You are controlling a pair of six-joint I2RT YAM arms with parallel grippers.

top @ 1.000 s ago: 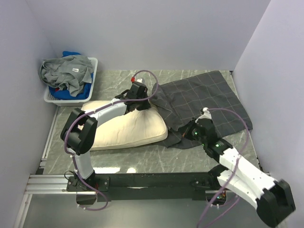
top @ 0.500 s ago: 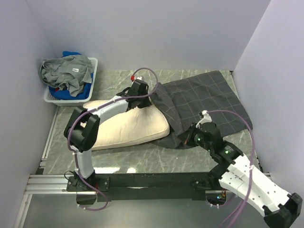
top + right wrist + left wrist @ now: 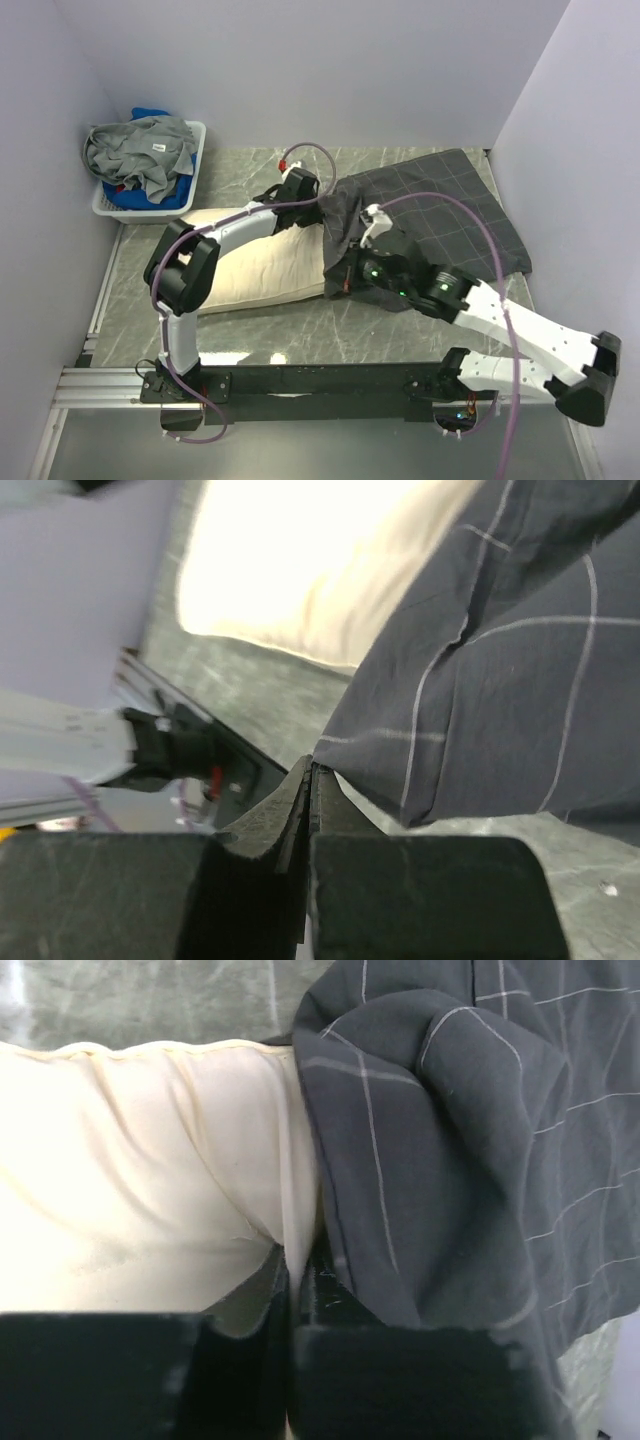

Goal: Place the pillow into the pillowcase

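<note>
The left gripper (image 3: 292, 1260) has its jaws pressed almost together, leaving only a thin slit. A fold of the pillow (image 3: 450, 1160) runs down into that slit, so it appears to pinch the pillow, with the pale skin of the pillow (image 3: 130, 1180) crowded against the same fingers. On one side of its tips lies the cream pillow, on the other the dark checked cloth bunched in a raised fold. In the top view this left gripper (image 3: 320, 208) sits at the far right corner of the pillow (image 3: 250, 270), its forearm lying along the pillow's far long edge. The right gripper (image 3: 309, 768) is clamped tight, and a low edge of the pillowcase (image 3: 500, 680) tapers right into its tips. Beyond them the pillow (image 3: 320, 560) shows as a bright mass partly under the cloth. From above, the right gripper (image 3: 337, 280) is at the pillow's near right corner, just across from the left one. The pillow's long axis runs crosswise on the table (image 3: 280, 330), its right short end pointing into the cloth between the two grippers. The rest of the pillowcase (image 3: 440, 215) spreads flat away from them to the right. Well behind the left arm stands a basket (image 3: 198, 150) of clothes (image 3: 140, 150).
</note>
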